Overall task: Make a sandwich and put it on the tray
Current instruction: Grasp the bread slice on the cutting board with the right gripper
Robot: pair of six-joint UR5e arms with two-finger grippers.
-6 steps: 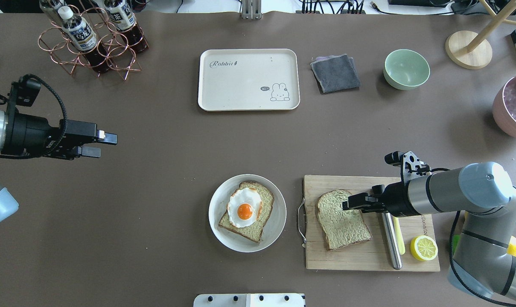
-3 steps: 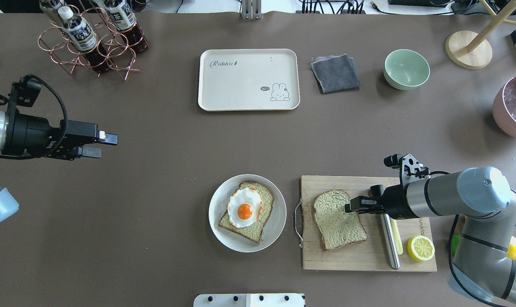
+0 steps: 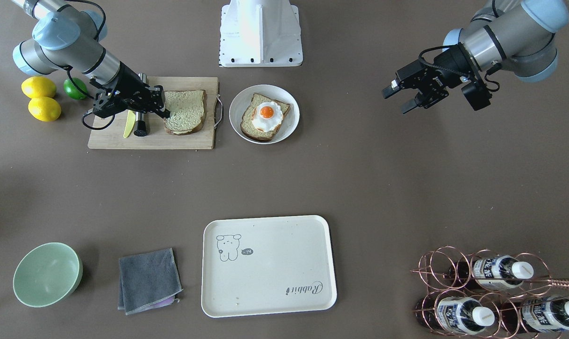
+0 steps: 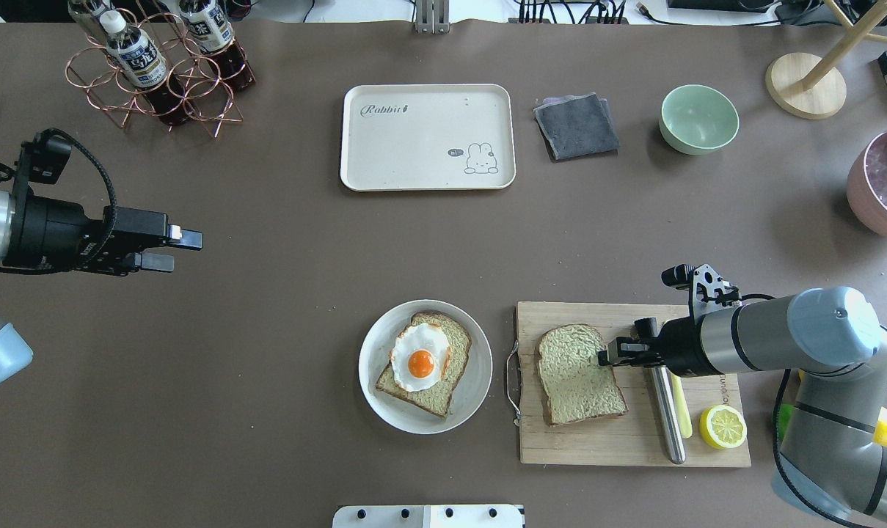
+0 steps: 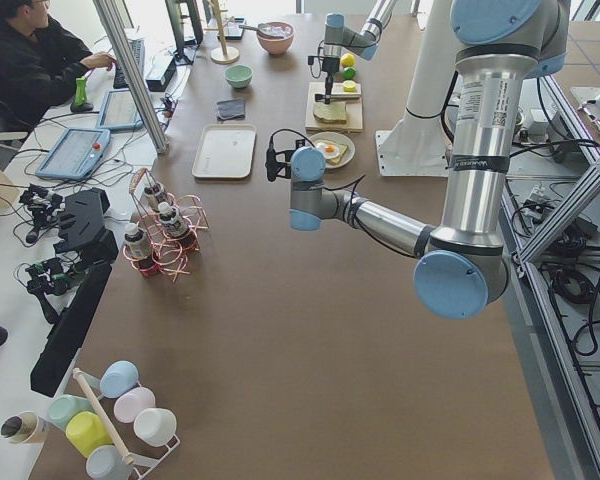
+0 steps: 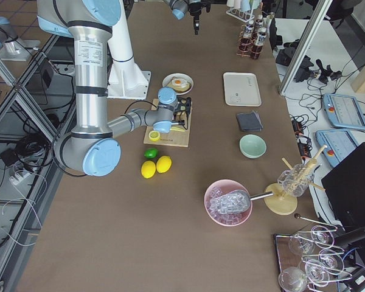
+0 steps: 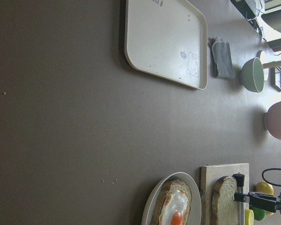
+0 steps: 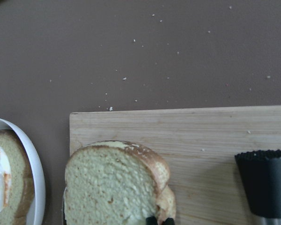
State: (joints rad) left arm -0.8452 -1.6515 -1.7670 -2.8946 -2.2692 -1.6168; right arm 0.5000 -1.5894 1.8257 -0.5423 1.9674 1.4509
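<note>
One bread slice topped with a fried egg [image 4: 421, 361] lies on a white plate [image 4: 480, 381]. A second bread slice [image 4: 579, 375] lies on the wooden cutting board [image 4: 634, 440]. My right gripper [image 4: 604, 356] sits low at this slice's right crust, fingertips pinched together on the edge in the right wrist view [image 8: 160, 220]. The cream tray [image 4: 414, 147] stands bare at the far middle of the table. My left gripper [image 4: 186, 249] hovers open and holds nothing at the left, well away from the food.
A yellow knife, a metal cylinder with a black end and a lemon half [image 4: 723, 427] share the board. A grey cloth [image 4: 577, 126] and green bowl [image 4: 698, 119] lie right of the tray. A bottle rack [image 4: 157, 73] stands far left, a pink ice bowl [image 4: 883, 183] far right.
The right gripper's fingers have drawn together at the slice's right edge. The slice and the cutting board slid slightly left and the slice turned a little. The left arm stayed still.
</note>
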